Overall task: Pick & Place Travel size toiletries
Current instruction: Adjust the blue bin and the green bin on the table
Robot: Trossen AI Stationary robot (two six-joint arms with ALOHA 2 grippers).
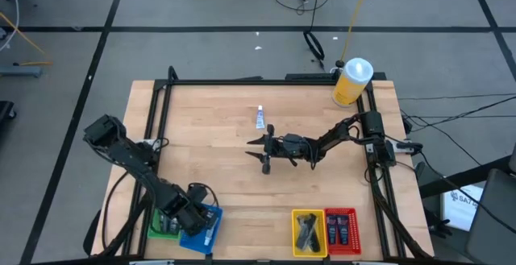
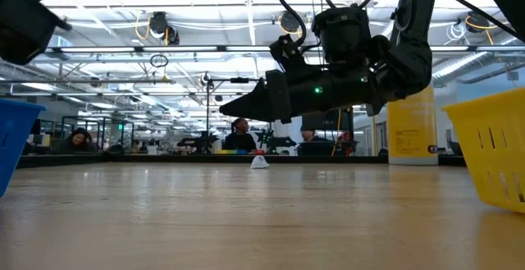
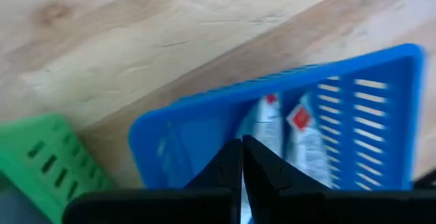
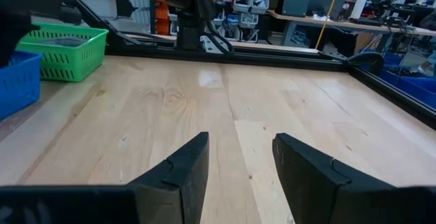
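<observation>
A white-and-blue tube lies alone on the wooden table toward its far side; the low view shows the tube small and far off. Two more white-and-blue tubes lie inside the blue basket at the near left. My left gripper points down over that basket, shut, with nothing visible between its fingers. At mid-table my right gripper hovers level and open, and nothing sits between its fingers. Dark toiletries fill the yellow basket and the red basket.
A green basket stands left of the blue one, partly under my left arm. The large yellow bottle with a white cap stands at the far right corner. A black frame borders the table. Bare wood lies between the baskets and the lone tube.
</observation>
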